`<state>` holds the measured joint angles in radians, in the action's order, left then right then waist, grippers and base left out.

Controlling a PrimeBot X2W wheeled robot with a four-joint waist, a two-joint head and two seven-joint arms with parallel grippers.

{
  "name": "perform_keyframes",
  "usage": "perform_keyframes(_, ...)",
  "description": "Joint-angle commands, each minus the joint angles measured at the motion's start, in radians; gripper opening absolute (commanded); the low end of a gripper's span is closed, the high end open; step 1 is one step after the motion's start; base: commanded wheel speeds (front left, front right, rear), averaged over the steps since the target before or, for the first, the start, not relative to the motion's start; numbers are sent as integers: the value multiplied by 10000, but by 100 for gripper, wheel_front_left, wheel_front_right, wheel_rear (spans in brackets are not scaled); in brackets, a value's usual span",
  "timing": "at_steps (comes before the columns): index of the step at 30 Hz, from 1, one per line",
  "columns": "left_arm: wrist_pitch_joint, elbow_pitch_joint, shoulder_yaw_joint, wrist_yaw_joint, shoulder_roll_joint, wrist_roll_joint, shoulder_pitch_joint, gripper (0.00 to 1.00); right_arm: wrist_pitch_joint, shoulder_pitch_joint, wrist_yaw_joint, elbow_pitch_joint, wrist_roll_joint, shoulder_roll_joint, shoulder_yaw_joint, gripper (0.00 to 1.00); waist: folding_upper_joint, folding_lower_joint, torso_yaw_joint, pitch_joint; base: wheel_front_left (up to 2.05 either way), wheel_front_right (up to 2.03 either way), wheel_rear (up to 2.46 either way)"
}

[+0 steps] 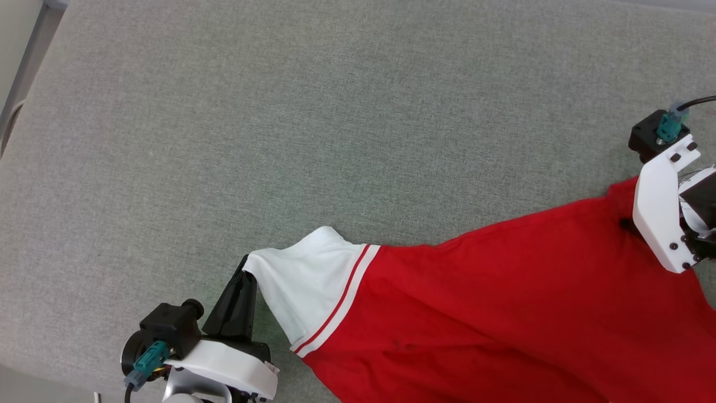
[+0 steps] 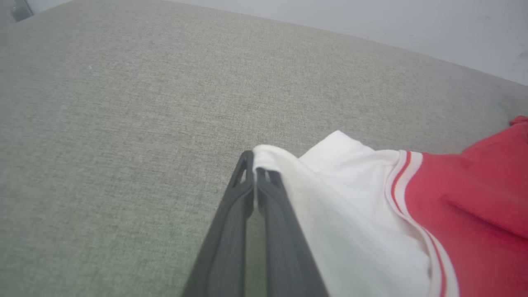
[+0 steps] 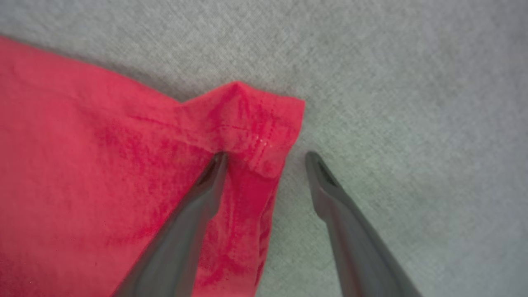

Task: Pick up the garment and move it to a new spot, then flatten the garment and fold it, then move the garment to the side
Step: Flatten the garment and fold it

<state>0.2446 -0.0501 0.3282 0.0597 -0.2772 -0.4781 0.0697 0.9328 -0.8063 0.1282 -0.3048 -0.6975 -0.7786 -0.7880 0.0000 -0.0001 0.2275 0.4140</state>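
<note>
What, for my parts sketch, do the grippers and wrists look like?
The left gripper and right gripper: two long, dark grey, tapering fingers each. White wrist shells with black screws; black blocks carrying teal plugs and black cables.

The head view looks steeply down on the grey fabric surface (image 1: 335, 112), with the garment (image 1: 503, 313) at its near right. The left wrist view sits low and close behind the left gripper (image 2: 252, 165), facing the far edge. Both views share the white sleeve (image 1: 302, 280). The right wrist view looks down, very close, past the right gripper (image 3: 268, 159) onto the red hem corner (image 3: 255, 119).
</note>
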Motion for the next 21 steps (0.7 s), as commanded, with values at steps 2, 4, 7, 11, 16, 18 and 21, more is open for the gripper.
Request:
perform_keyframes(2,53,-36,19,-42,9,23,169,0,-92,722,45,-512,-159,409,-888,0,0,1,-33,-12,0,0,0)
perform_keyframes(4,62,-75,15,-51,-6,4,186,0,-603,465,35,-599,-245,458,-853,0,0,1,-70,-47,0,0,0)
perform_keyframes(7,77,-139,-28,-20,-60,-13,160,0,-1402,99,22,-680,-388,555,-700,0,0,1,-156,-214,0,0,0)
perform_keyframes(11,79,-162,-107,26,-159,-38,-25,0,-2248,-103,22,-716,-604,633,-651,0,0,1,-333,-627,0,0,0)
perform_keyframes(16,50,56,-233,109,-370,-60,-273,0,-3515,-107,19,-537,-780,536,-465,0,0,1,-632,-1242,0,0,0)
perform_keyframes(18,4,312,-329,160,-571,-12,-361,0,-4301,23,19,-385,-870,472,-248,0,0,1,-837,-1595,0,0,0)
perform_keyframes(21,-91,664,-414,193,-806,40,-345,0,-4945,170,19,-198,-950,389,92,0,0,1,-1022,-1864,0,0,0)
